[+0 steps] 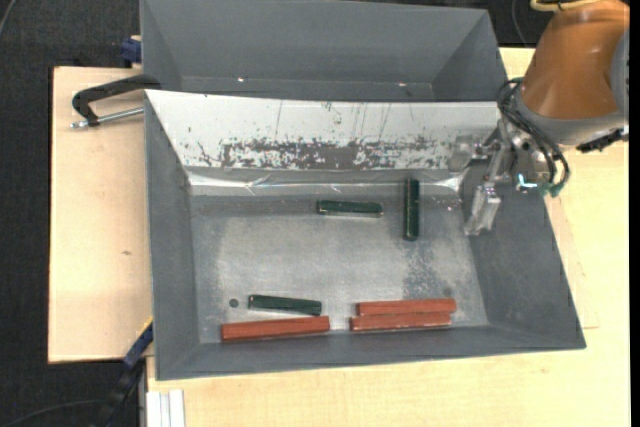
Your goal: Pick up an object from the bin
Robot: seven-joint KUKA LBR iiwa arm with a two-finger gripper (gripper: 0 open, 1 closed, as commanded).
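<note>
My gripper (483,207) hangs just right of the front-to-back dark green bar (410,208), apart from it. Opening: cannot tell. No object seen in it.

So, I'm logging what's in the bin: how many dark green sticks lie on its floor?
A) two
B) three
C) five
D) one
B: one dark green stick lies mid-floor, a second green stick lies crosswise right of it, a third green stick at the front left.
</note>
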